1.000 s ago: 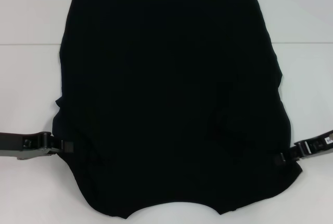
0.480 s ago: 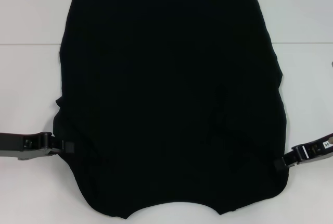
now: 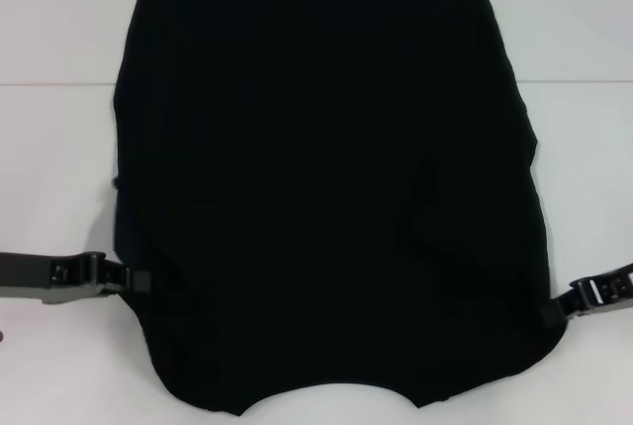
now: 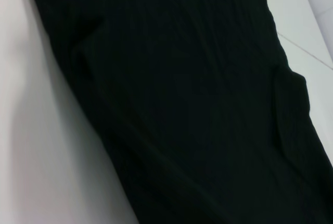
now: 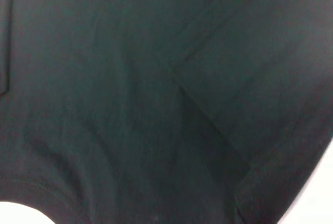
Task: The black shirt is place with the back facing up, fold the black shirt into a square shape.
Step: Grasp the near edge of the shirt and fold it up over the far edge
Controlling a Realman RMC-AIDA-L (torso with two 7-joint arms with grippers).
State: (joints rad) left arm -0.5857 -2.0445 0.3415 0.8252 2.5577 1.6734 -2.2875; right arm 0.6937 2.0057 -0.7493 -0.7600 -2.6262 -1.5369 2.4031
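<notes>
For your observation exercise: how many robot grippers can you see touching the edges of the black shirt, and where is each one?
2. The left gripper meets the black shirt at its near left edge; the right gripper meets it at its near right edge. Their fingertips are partly hidden against the dark cloth.

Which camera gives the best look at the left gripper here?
The head view: the left gripper shows from the side at the black shirt's left edge, near the shoulder end. The left wrist view shows only shirt fabric and table, none of its fingers. The right wrist view shows only fabric and table.
</notes>
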